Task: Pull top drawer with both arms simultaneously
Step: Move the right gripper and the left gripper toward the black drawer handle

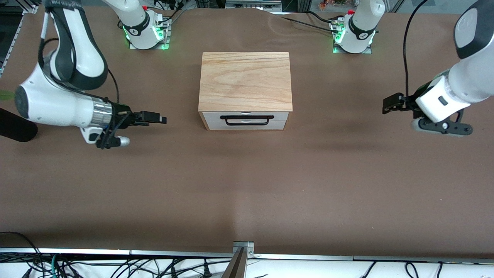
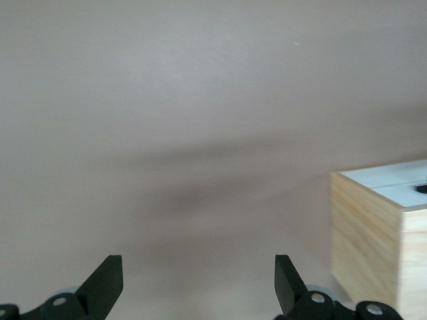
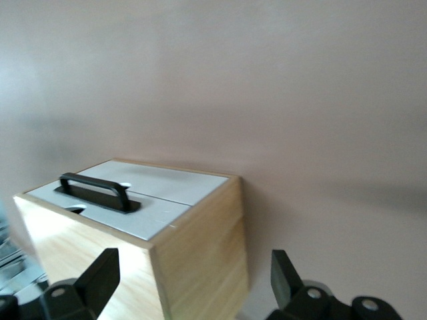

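Note:
The wood cabinet [image 1: 245, 80] stands in the middle of the table, its white front facing the front camera. The top drawer [image 1: 211, 115] is shut, and its black wire handle [image 1: 247, 120] lies across the front. My right gripper [image 1: 163, 120] is open and empty over bare table, off the cabinet's side toward the right arm's end. In the right wrist view its open gripper [image 3: 193, 277] points at the cabinet's side [image 3: 200, 253], with the handle [image 3: 93, 190] in sight. My left gripper [image 1: 385, 106] is open and empty, farther off toward the left arm's end. Its wrist view [image 2: 198, 280] shows one cabinet corner [image 2: 367, 247].
The brown table cover [image 1: 247, 185] stretches on all sides of the cabinet. The two arm bases [image 1: 146, 33] [image 1: 353, 36] stand farther from the front camera than the cabinet. Cables and a metal bracket [image 1: 243, 247] lie along the table's near edge.

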